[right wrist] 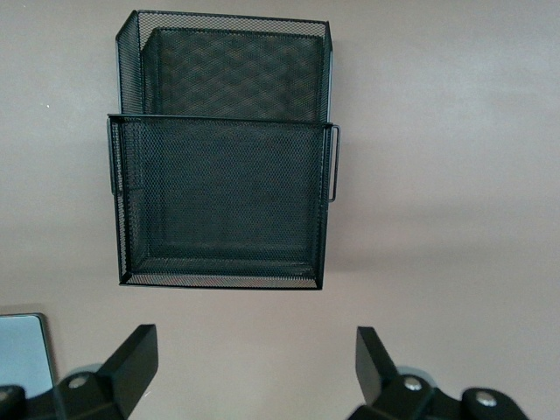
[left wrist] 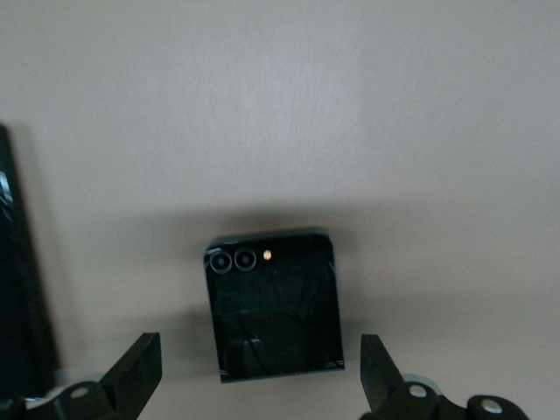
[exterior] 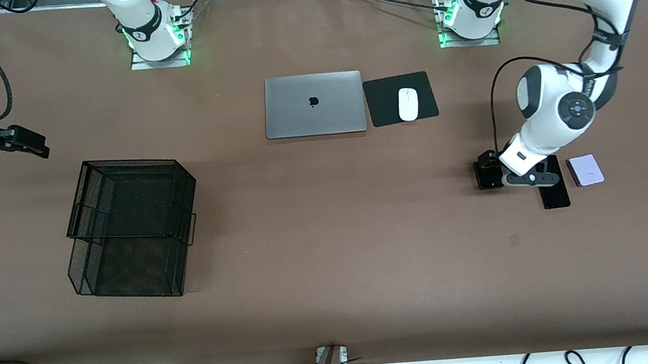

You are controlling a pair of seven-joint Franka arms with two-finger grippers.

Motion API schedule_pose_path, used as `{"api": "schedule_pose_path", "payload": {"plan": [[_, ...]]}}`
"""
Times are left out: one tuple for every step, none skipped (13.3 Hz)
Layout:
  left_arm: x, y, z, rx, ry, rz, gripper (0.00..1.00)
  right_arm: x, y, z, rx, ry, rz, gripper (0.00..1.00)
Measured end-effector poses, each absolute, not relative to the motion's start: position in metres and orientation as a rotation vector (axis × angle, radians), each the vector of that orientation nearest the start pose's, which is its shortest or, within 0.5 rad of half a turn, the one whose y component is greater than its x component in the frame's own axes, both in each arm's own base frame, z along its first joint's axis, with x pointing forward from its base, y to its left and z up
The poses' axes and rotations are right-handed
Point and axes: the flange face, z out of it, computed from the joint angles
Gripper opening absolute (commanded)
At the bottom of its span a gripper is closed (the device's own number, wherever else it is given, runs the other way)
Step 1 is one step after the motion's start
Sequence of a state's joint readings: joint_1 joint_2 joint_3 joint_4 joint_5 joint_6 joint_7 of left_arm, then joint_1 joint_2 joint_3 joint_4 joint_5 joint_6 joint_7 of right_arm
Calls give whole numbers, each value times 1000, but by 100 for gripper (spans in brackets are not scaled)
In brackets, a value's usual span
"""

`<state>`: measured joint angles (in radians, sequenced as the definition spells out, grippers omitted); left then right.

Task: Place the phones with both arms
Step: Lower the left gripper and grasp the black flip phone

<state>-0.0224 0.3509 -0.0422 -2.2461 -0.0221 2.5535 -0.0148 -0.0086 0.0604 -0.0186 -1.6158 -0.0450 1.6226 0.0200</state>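
A small squarish black phone [left wrist: 271, 306] lies flat on the brown table, toward the left arm's end. My left gripper [left wrist: 259, 354] hangs low over it, open, a finger on either side and clear of its edges. In the front view the left gripper [exterior: 488, 174] covers most of that phone. Beside it lie a long black slab phone [exterior: 554, 190], whose edge shows in the left wrist view [left wrist: 22, 280], and a lavender-white squarish phone [exterior: 586, 170]. My right gripper [exterior: 32, 146] waits open and empty [right wrist: 255, 346] at the right arm's end of the table.
A black two-tier wire mesh tray [exterior: 129, 164] stands near the right arm's end and shows in the right wrist view [right wrist: 223, 118]. A closed grey laptop [exterior: 314, 105] and a white mouse [exterior: 408, 104] on a black pad [exterior: 383, 109] lie near the arms' bases.
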Motion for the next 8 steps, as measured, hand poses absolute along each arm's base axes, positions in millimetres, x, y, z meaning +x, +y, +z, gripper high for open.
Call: {"api": "schedule_pose_path", "payload": {"plan": [[533,-36,198,-3165,11,85,100,574,-20,574,-3186,70,86,100],[530,-40,195,-3166,-7,86,100,574,-20,574,-3186,70,86,100],[529,-43,192,-3168,-13,78,100,574,-20,574,-3186,70,86,100],[528,-45,189,-3169,-17,68,100,574,-20,574,-3186,70,86,100],[528,-46,185,-3170,-18,56,100,574,-20,574,-3186,70,86,100],[528,-45,179,-3171,-19,46,100,574,-20,574,-3186,70,86,100],[528,-45,173,-3172,-20,35,100,574,-20,574,-3186,70,86,100],[528,-45,167,-3173,-21,26,100,574,-20,574,-3186,70,86,100]]}}
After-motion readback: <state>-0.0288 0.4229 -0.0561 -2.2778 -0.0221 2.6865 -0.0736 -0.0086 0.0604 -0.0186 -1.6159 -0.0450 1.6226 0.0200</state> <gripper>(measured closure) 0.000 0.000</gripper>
